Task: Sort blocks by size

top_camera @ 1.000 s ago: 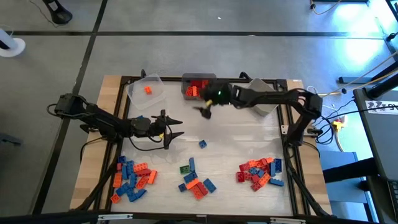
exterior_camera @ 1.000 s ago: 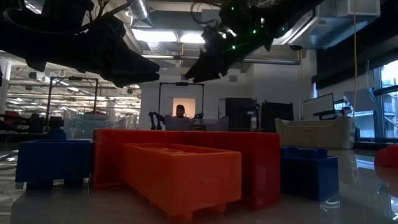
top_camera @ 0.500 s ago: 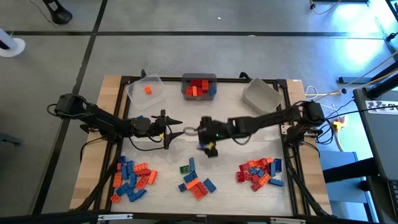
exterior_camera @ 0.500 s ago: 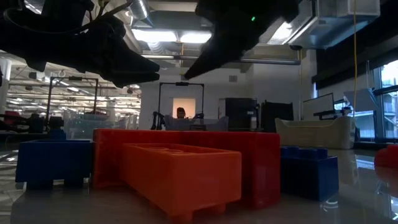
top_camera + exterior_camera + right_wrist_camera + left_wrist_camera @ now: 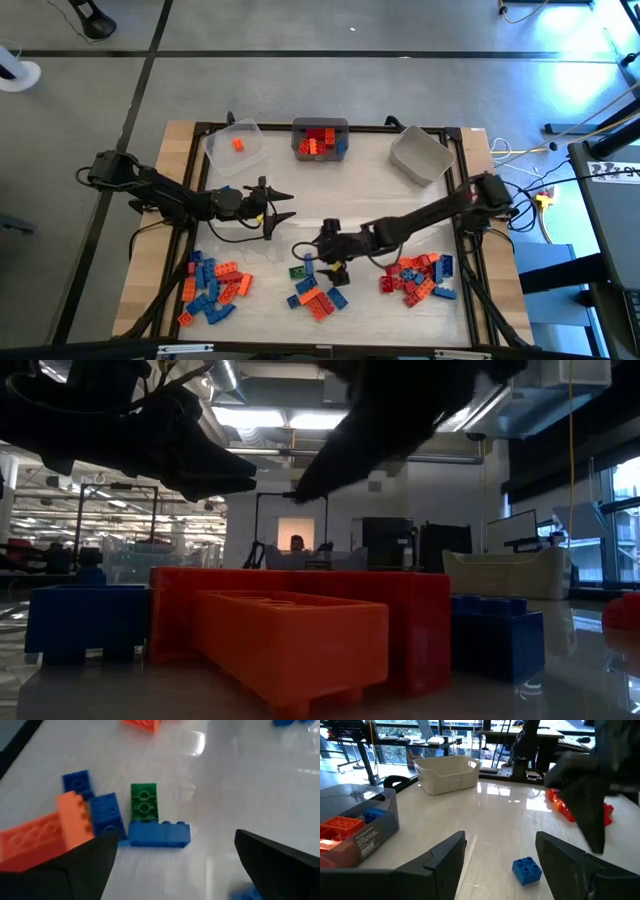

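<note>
The blocks lie in three heaps near the table's front edge: a left heap (image 5: 213, 284), a middle heap (image 5: 315, 293) and a right heap (image 5: 416, 276). My right gripper (image 5: 318, 258) hangs open just above the middle heap. In its wrist view, a green block (image 5: 143, 802) and a long blue block (image 5: 160, 834) lie ahead of its fingers, untouched. A single blue block (image 5: 526, 870) rests on the table in front of my left gripper (image 5: 283, 205), which stands open left of centre with nothing between its fingers.
Along the far edge stand a clear bin (image 5: 237, 145) with one orange block, a grey bin (image 5: 321, 138) with red, orange and blue blocks, and a pale bin (image 5: 420, 156). Bare tabletop (image 5: 390, 205) lies between the bins and the heaps.
My right gripper has swung from the grey bin at the far edge across the table toward the near edge. It has sunk and tipped further down, and now hangs over the middle heap, open all the while. No block has moved.
</note>
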Controlling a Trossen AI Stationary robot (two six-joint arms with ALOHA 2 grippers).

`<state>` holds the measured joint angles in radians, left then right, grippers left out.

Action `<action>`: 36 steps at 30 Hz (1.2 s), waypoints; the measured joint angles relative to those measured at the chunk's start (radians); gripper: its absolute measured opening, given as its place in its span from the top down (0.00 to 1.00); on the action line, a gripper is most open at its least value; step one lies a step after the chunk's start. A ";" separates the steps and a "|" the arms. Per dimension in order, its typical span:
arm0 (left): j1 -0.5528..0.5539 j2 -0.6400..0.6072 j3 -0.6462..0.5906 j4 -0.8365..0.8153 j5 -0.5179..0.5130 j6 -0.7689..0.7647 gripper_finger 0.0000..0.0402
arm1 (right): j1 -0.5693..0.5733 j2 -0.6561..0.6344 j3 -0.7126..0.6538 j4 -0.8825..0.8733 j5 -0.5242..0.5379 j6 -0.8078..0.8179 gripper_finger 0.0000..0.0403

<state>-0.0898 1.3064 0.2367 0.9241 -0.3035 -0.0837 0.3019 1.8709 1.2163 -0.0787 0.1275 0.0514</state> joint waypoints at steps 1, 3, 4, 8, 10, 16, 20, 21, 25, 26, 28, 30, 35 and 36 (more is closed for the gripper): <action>0.000 0.000 0.000 0.001 0.000 0.000 0.43 | 0.000 0.021 0.000 0.031 0.003 0.016 0.01; 0.000 0.000 0.000 0.000 0.000 0.000 0.43 | 0.000 0.062 0.000 0.092 0.016 0.034 0.01; 0.000 0.000 0.000 0.001 0.000 0.000 0.43 | -0.001 0.082 0.000 0.126 0.021 0.037 0.01; 0.000 0.000 0.000 0.001 0.000 0.000 0.43 | -0.001 0.150 0.000 0.214 0.019 0.042 0.01; -0.001 0.000 0.000 -0.001 0.000 -0.001 0.43 | 0.000 0.171 0.000 0.218 0.013 0.044 0.01; -0.002 0.000 0.000 -0.002 0.000 -0.005 0.43 | 0.000 0.193 0.001 0.251 -0.018 0.045 0.01; -0.002 0.000 0.000 -0.002 0.000 -0.005 0.43 | 0.000 0.195 -0.001 0.247 -0.023 0.045 0.01; -0.002 0.000 0.000 -0.002 0.000 -0.004 0.43 | 0.000 0.195 -0.001 0.247 -0.023 0.045 0.01; -0.002 0.000 0.000 -0.001 0.000 -0.004 0.43 | 0.000 0.189 -0.001 0.248 -0.033 0.045 0.01; -0.002 0.000 0.000 -0.001 0.000 -0.004 0.43 | -0.001 0.189 -0.001 0.249 -0.031 0.046 0.01; -0.002 0.000 0.000 -0.001 0.000 -0.004 0.43 | -0.007 0.189 -0.001 0.247 -0.004 0.048 0.01; -0.002 0.000 0.000 -0.001 0.000 -0.007 0.43 | -0.010 0.189 -0.001 0.247 0.014 0.049 0.01; -0.002 0.000 0.000 -0.001 0.000 -0.011 0.43 | -0.017 0.195 -0.001 0.231 0.011 0.031 0.01; -0.002 0.000 0.000 -0.001 0.000 -0.010 0.43 | -0.017 0.199 -0.001 0.225 0.012 0.023 0.01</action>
<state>-0.0917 1.3062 0.2367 0.9234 -0.3035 -0.0941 0.2847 2.0699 1.2156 0.1466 0.1393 0.0740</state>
